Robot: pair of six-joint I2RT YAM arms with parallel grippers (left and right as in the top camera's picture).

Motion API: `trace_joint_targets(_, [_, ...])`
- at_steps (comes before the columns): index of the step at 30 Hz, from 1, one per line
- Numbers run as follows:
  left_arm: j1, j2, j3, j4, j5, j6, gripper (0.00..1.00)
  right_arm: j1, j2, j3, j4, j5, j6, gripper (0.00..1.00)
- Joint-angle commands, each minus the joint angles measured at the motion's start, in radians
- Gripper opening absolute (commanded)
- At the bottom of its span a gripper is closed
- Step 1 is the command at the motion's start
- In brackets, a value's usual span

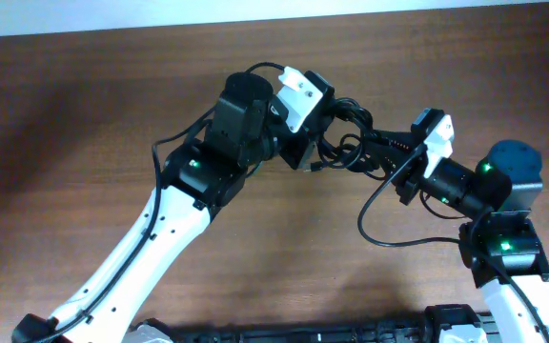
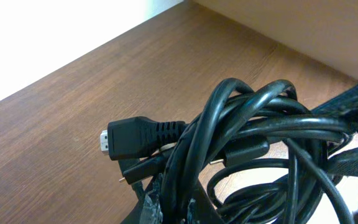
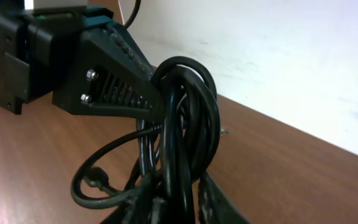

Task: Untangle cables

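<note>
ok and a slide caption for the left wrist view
Tangled black cables bunched over the wooden table, one flat plug jutting out to the left.

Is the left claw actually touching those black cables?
Touching. The right wrist view shows the left gripper clamped into the looped cables, no gap between.

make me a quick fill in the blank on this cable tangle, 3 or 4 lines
1. The cables form one tangled bundle, all ___ in colour.
2. The left gripper is ___ on that bundle.
3. In the left wrist view, the big plug has its metal tip pointing to the ___ of the picture.
4. The table has a brown ___-grain surface.

Missing words: black; shut; left; wood
</note>
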Motion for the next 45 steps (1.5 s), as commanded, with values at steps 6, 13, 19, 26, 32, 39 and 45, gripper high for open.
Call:
trace_joint_targets(6, [-0.003, 0.001, 0.018, 0.030, 0.112, -0.037, 0.00, 0.000, -0.003, 0.017, -0.001, 0.010, 0.003, 0.06])
trace_joint_targets(13, [-0.002, 0.001, 0.018, 0.029, 0.045, -0.083, 0.00, 0.000, -0.003, 0.017, 0.000, 0.012, 0.007, 0.04])
trace_joint_targets(19, [0.007, 0.001, 0.018, 0.018, -0.181, -0.332, 0.00, 0.000, -0.003, 0.017, -0.001, 0.225, 0.103, 0.04])
trace_joint_targets(26, [0.013, 0.001, 0.018, 0.014, -0.227, -0.373, 0.00, 0.000, -0.003, 0.017, -0.036, 0.419, 0.152, 0.04])
trace_joint_targets(32, [0.013, 0.001, 0.018, 0.014, -0.242, -0.374, 0.00, 0.000, -0.003, 0.017, -0.090, 0.578, 0.217, 0.04])
trace_joint_targets(39, [0.013, 0.000, 0.018, 0.014, -0.242, -0.373, 0.00, 0.000, -0.003, 0.017, -0.116, 0.615, 0.218, 0.04])
trace_joint_targets(45, [0.013, 0.000, 0.018, 0.013, -0.243, -0.373, 0.00, 0.000, -0.005, 0.017, -0.125, 0.588, 0.218, 0.49])
